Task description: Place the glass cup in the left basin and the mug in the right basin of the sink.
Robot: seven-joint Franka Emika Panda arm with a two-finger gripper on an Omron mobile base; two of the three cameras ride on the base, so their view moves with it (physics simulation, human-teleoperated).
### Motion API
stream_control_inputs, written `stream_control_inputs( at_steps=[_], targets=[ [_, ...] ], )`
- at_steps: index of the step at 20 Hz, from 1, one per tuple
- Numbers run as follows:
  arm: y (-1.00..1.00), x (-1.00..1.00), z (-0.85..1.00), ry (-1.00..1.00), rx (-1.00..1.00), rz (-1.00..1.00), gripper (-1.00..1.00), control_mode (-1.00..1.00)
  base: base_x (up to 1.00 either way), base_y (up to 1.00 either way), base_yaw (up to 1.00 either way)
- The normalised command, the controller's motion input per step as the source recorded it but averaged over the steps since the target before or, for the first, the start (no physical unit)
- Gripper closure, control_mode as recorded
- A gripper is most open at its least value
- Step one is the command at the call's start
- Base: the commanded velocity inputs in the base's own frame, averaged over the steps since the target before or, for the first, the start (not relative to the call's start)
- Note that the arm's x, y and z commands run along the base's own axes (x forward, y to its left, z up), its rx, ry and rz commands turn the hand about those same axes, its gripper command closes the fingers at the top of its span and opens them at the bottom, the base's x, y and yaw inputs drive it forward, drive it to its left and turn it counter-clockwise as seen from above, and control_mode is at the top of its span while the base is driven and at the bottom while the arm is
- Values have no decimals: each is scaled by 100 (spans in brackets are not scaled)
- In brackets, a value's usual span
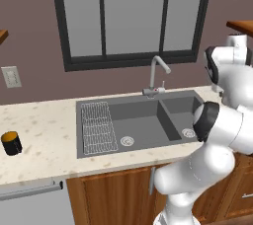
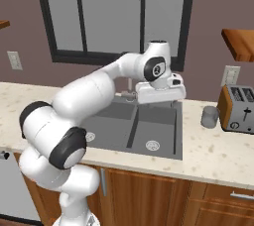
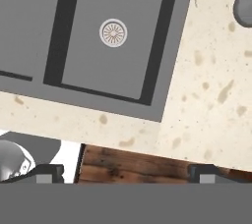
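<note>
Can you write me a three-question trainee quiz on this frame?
1. True or false: the mug stands on the counter, left of the sink.
2. Where is the glass cup? A) in the left basin B) on the counter beside the toaster C) in the hand
3. Fill in: the hand hovers over the sink with its jaws ____.

Key: 1 true; 2 B; 3 open
</note>
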Motion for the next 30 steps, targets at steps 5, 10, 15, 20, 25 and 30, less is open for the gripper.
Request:
stream_control_inputs(
  at_steps=[5,10,15,20,25,30],
  targets=[
    [-37,30,-17,-1,0,4,-100,-100,0,0,0],
    [-35,30,-14,-4,0,6,-100,-100,0,0,0],
    [-28,29,-15,-8,1,8,-100,-100,0,0,0],
    [-22,31,-16,0,0,4,-100,-100,0,0,0],
    [-15,34,-12,0,0,0,-100,-100,0,0,0],
    [-20,30,-10,0,0,0,-100,-100,0,0,0]
  ],
)
